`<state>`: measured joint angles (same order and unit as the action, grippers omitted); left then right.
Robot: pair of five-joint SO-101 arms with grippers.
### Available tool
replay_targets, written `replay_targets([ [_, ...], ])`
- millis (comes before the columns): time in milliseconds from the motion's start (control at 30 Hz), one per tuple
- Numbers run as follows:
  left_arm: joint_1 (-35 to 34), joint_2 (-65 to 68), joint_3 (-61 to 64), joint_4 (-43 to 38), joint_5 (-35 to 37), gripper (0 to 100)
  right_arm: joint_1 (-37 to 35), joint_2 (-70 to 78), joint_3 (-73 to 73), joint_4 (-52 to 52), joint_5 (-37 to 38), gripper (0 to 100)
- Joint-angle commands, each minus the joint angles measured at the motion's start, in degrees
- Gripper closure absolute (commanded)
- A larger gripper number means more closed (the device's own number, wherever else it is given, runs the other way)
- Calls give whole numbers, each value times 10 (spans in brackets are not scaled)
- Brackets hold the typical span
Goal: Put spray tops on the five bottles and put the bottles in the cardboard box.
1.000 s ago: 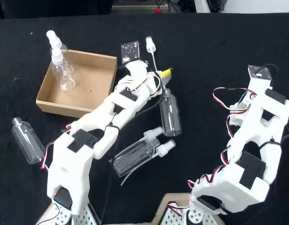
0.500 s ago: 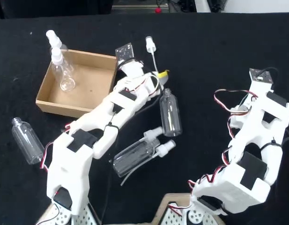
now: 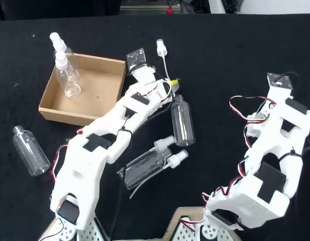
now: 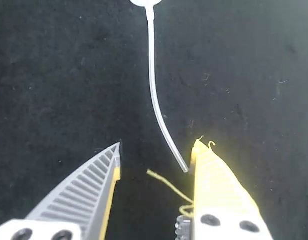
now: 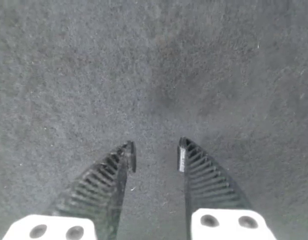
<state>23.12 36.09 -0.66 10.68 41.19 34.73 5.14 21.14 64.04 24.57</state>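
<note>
A loose spray top [image 3: 161, 47] lies at the back of the black cloth, its thin tube [image 4: 154, 95] trailing toward my left gripper [image 4: 156, 152]. That gripper is open, and the tube's end lies between its fingers, close to the yellow one [image 4: 208, 175]. In the high view the left gripper [image 3: 167, 82] sits just right of the cardboard box [image 3: 102, 68]. An uncapped bottle [image 3: 182, 120] lies beside it. A bottle with a spray top and another loose spray top lie mid-table. Another uncapped bottle [image 3: 30, 150] lies far left. My right gripper [image 5: 156, 155] stands open over bare cloth.
In the box's far left corner a bottle with a spray top [image 3: 67, 78] leans, with a second spray head [image 3: 56, 39] just behind it. The right arm [image 3: 275, 145] is folded at the right side. Open cloth stretches between the two arms.
The left arm has come down a little, and its gripper has shifted slightly left along the tube. The right arm and the bottles have stayed put.
</note>
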Motion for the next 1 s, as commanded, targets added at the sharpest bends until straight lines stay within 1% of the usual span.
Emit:
replay_targets([
  [0,-1,-23,-59,40,6,777,10,-36,0,-11,4,853],
  [100,-2,-31,-75,64,5,777,10,-36,0,-10,4,853],
  [433,0,-28,-87,62,3,777,6,-36,21,-25,2,853],
  [467,0,-28,-87,61,3,785,6,-36,22,-26,2,853],
  [600,3,-28,-90,60,3,888,6,-36,22,-25,2,853],
  [633,3,-28,-90,60,3,898,6,-36,22,-25,2,853],
  [833,9,-28,-90,58,3,837,6,-36,22,-24,2,853],
  [967,10,-27,-90,57,-8,837,7,-36,22,-23,2,853],
])
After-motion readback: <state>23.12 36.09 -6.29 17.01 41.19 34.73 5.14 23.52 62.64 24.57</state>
